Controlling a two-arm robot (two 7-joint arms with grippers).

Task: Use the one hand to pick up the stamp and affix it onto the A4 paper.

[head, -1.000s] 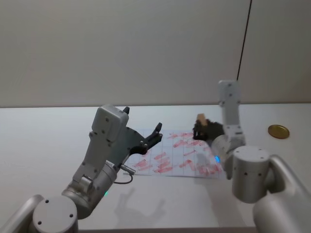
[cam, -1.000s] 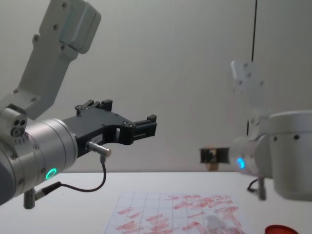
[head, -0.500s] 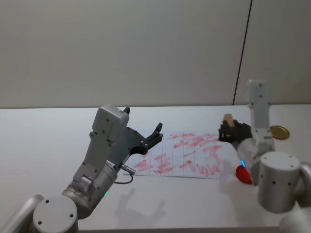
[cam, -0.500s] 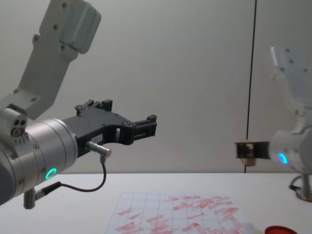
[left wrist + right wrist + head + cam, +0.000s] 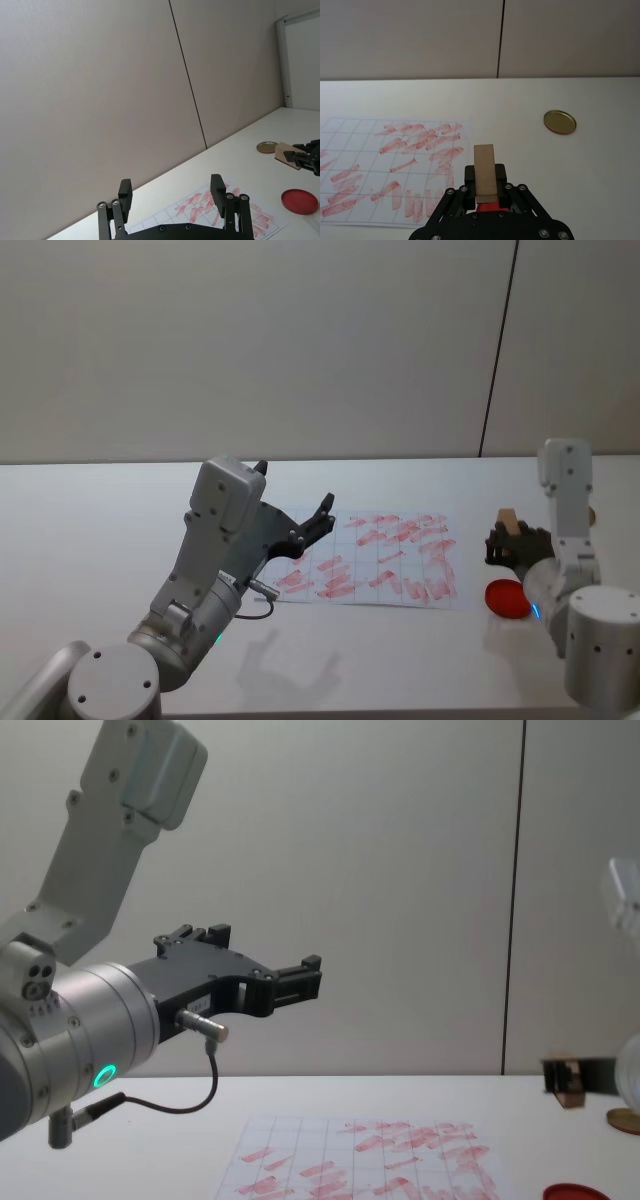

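Now right claw [image 5: 508, 542] gripping stamp [image 5: 507, 521], long axis upright

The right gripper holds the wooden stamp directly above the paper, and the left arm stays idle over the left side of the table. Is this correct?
Not quite. The head view shows the right gripper holding the stamp above the red ink pad, to the right of the paper. The left gripper is idle, as you said.
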